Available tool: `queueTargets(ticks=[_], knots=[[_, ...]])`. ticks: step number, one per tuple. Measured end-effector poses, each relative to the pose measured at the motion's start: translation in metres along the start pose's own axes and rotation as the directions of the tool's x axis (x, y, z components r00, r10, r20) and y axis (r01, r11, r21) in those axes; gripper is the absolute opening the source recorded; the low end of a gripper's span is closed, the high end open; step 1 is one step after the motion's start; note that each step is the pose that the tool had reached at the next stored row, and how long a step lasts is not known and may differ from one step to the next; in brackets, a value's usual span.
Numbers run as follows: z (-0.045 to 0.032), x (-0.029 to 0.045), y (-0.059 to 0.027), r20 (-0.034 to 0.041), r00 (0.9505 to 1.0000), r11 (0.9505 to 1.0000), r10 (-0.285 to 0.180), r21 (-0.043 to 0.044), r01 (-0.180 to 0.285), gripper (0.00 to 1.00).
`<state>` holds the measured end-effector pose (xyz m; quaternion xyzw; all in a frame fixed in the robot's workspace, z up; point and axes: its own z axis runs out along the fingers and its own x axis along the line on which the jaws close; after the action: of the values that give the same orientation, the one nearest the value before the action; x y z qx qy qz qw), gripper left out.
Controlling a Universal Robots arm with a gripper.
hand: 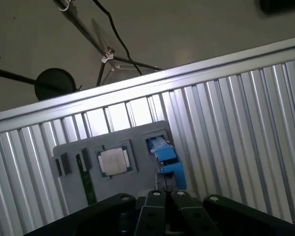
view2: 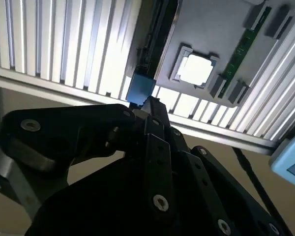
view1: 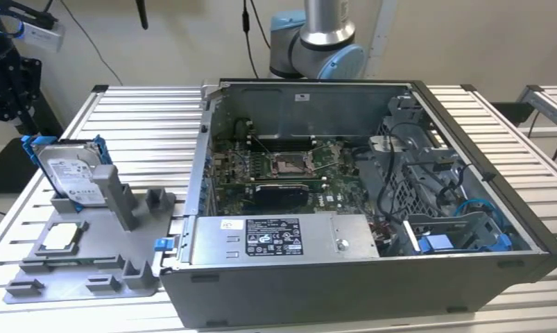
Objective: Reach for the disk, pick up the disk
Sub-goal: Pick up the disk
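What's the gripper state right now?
Gripper: closed, holding nothing. The disk stands upright in the grey fixture, apart from the gripper.

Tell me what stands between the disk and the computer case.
In the exterior view, upright grey posts of the holder stand between the disk and the case.
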<state>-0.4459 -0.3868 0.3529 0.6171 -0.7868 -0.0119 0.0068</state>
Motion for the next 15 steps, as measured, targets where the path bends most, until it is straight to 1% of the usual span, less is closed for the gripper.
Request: queueTargets(ticks=[4,9,12,15], knots=[[0.0000,-0.0002,-0.0005,-0.0016,0.9984,0.9984,-0.057,-0.0002,0.057,0.00],[0.0002,-0.0008,-0.0034,-0.0032,0.9933,0.9933,-0.116,-0.0006,0.116,0.00],[0.0003,-0.0018,-0.0078,-0.0038,0.9902,0.9902,-0.140,-0.0008,0.140,0.00],[0.0003,-0.0019,-0.0083,-0.0040,0.9899,0.9899,-0.142,-0.0014,0.142,0.00]])
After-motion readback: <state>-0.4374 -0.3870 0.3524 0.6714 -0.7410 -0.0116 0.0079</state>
